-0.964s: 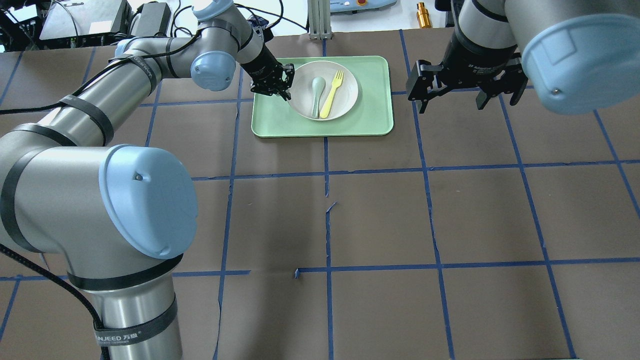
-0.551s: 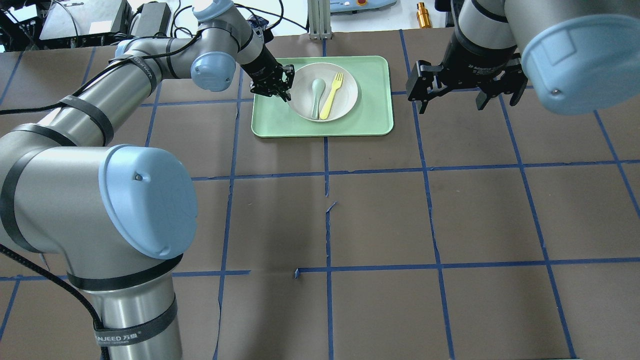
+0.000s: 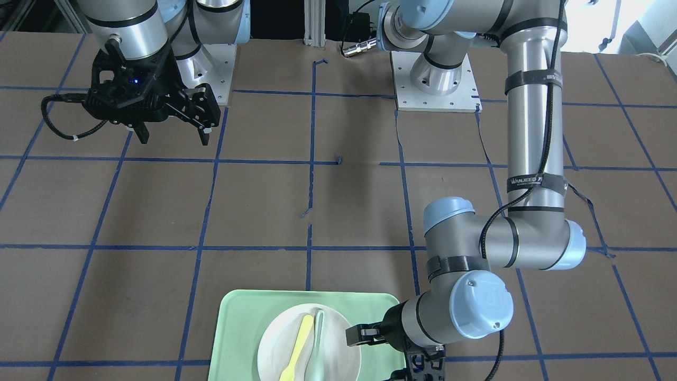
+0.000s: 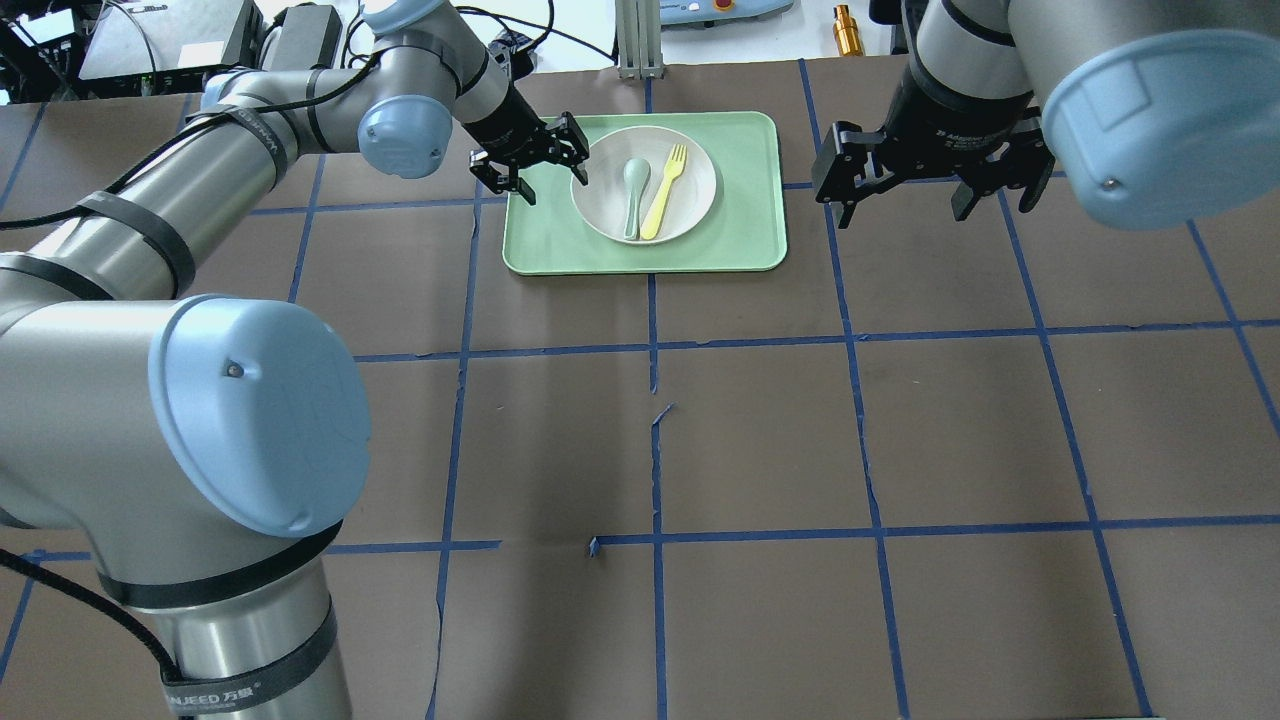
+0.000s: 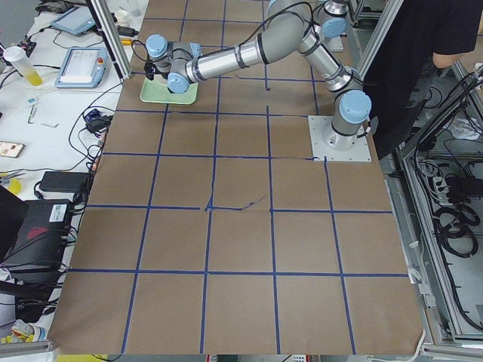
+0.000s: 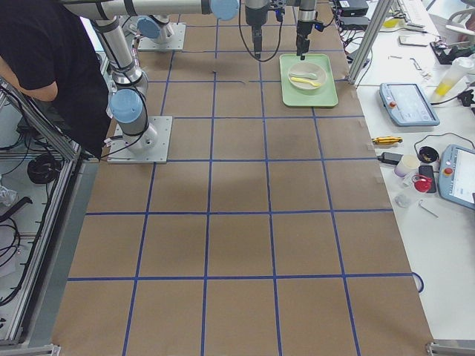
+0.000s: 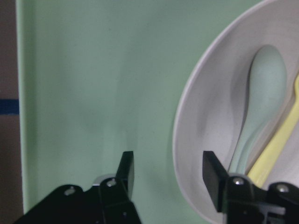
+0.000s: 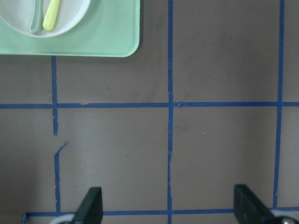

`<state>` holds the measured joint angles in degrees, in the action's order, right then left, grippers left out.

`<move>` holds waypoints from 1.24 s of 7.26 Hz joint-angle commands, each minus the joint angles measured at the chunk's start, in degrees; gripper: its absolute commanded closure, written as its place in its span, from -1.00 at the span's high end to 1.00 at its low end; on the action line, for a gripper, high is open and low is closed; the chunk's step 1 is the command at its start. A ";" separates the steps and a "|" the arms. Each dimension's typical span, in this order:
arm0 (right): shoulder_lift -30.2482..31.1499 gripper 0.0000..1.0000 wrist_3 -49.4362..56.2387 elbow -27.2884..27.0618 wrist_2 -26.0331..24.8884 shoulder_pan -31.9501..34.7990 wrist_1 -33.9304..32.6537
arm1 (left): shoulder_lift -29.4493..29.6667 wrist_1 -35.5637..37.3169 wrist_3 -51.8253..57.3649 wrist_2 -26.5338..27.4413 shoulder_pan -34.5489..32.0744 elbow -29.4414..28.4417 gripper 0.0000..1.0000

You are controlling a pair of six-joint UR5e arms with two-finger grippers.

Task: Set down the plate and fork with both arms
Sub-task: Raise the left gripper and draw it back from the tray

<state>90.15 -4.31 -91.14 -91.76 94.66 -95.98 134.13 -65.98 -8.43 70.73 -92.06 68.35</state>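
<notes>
**Plate and fork both on the tray; left gripper open across the plate's rim**

Surface: the table point(image 4: 760, 440) is covered in brown sheeting marked into squares by blue tape; the mint-green tray point(image 4: 740, 250) lies at the far edge from the robot. Beyond the tray stand an aluminium post point(image 4: 640, 40), a brass-coloured cylinder point(image 4: 848, 30) and cabling; a person in a dark top point(image 6: 44, 52) stands well away from the tray, beside the robot's bases.

The plate point(image 4: 695, 185) sits on the tray; the fork point(image 4: 663, 195) lies in the plate, touching or just beside a grey-green spoon point(image 4: 633, 195).

The left gripper point(image 4: 555, 190) is at the tray's left-arm side, jaws open, one finger over the tray and the other over the plate, the rim between them; nothing is gripped. The right gripper point(image 4: 900, 210) hovers high over the bare table, away from the tray, jaws wide open and empty.

Change since the earlier frames: the left wrist has turned and its jaws stand wider apart; the elbow has swung away from the tray; plate, fork, spoon and right gripper are unmoved.
</notes>
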 commanded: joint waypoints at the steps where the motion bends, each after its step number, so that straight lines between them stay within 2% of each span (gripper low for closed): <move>1: 0.03 1.00 0.00 0.00 0.00 0.00 0.09 | -9.27 -3.19 2.18 5.18 2.31 7.36 1.00; 2: 0.03 1.00 0.00 0.00 0.00 0.00 0.09 | -15.33 -4.50 4.28 8.69 3.11 11.93 1.00; 3: 0.03 1.00 0.00 0.00 0.00 0.00 0.09 | -20.96 -8.34 6.47 17.34 3.38 15.11 1.00; 4: 0.03 1.00 0.00 -0.09 0.00 0.00 0.09 | -25.80 -12.21 6.58 20.82 3.12 15.84 1.00; 7: 0.03 1.00 0.09 0.00 0.00 0.00 0.09 | -37.68 -20.05 6.32 18.05 0.67 17.24 1.00; 9: -0.06 1.00 0.09 -0.09 0.00 0.00 0.00 | -42.44 -20.15 6.32 18.57 -1.89 20.05 1.00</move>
<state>90.16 -4.22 -91.16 -91.76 94.66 -95.94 94.78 -85.71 -2.20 89.13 -92.59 86.78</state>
